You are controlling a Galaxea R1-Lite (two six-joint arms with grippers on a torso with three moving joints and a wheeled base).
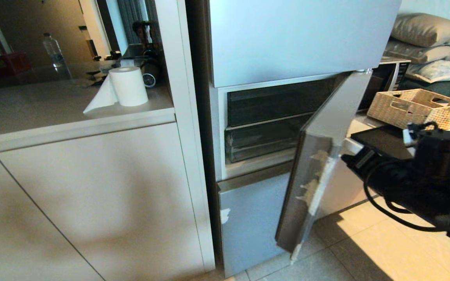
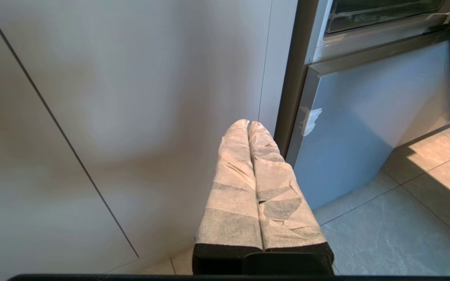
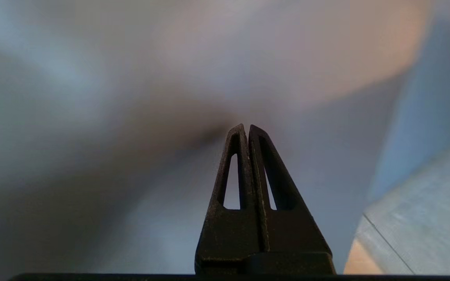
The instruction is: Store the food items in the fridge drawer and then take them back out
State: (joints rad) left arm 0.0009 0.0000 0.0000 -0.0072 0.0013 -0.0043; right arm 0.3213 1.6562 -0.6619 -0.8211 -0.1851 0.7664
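Right wrist view: right gripper [image 3: 247, 127] pinched tight, empty, blurred pale panel just ahead; left gripper [image 2: 248, 123] closed too, cabinet door [image 2: 131, 97] beyond it.

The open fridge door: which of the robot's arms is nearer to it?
Right. The right arm reaches in just beside the open fridge door; the left gripper hangs low before the cabinet front, farther off.

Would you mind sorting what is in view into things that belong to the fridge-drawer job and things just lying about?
Belongs to the job:
- open fridge door
- clear drawers behind it; no food visible
- right gripper, shut and empty
- left gripper, shut, low beside the cabinet

Just lying about:
- paper roll
- water bottle
- wicker basket
- pillows
- microwave
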